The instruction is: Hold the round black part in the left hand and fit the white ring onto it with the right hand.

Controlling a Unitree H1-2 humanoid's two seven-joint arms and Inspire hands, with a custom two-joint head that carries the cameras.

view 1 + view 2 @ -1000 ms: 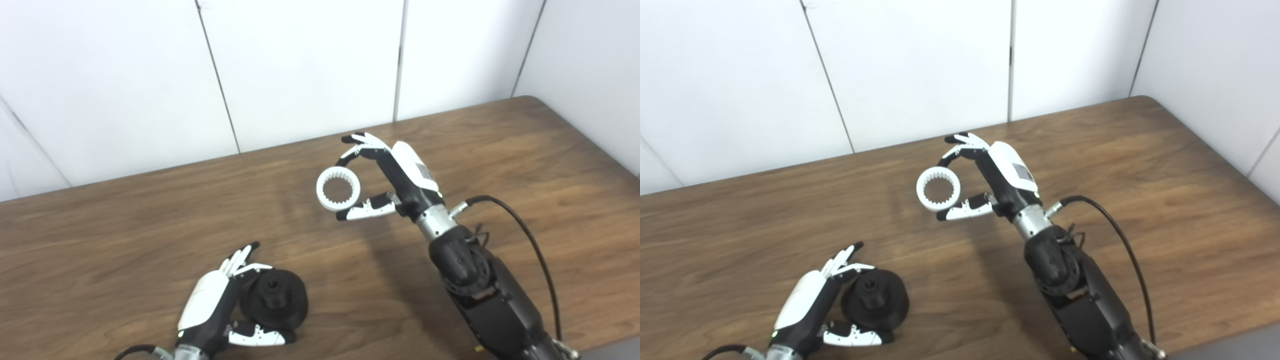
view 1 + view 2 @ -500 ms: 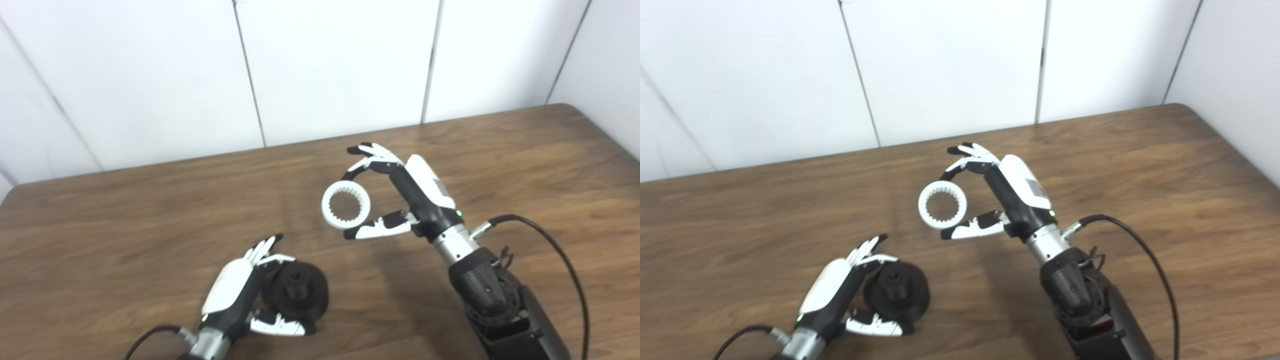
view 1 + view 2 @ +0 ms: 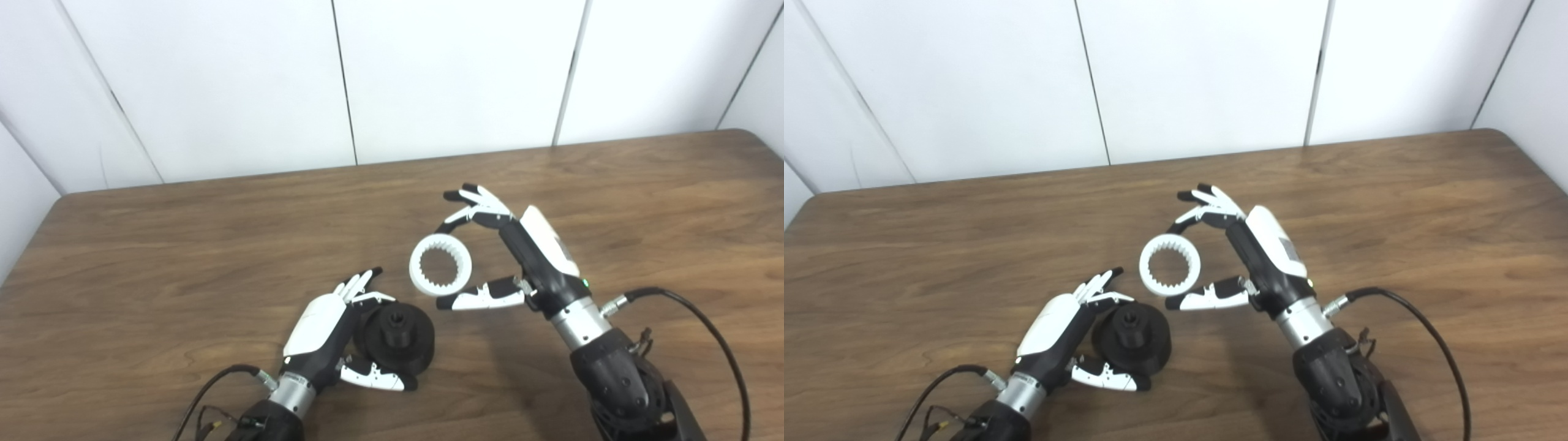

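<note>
From my remote station, the brown wooden worktop (image 3: 184,245) fills the frame, backed by white wall panels (image 3: 453,73). My right arm (image 3: 612,380) reaches in from the lower right, a black cable (image 3: 704,324) looping off its wrist. The right hand (image 3: 527,263) is raised above the worktop and pinches the white ring (image 3: 440,274) between its thumb below and fingertips (image 3: 456,219) above; the ring is held roughly level, its toothed opening facing up, clear of the surface. My left arm enters at the bottom left with its own thin cable (image 3: 208,392) trailing. The left hand (image 3: 324,334) rests low on the worktop, cupped around the round black part (image 3: 396,332), fingers along the far left side and thumb (image 3: 373,376) curled against the near edge. I cannot tell how firmly it grips. The black part sits flat on the worktop, its small central hub pointing up. The ring hangs above and just to the right of the black part, the two not touching.
</note>
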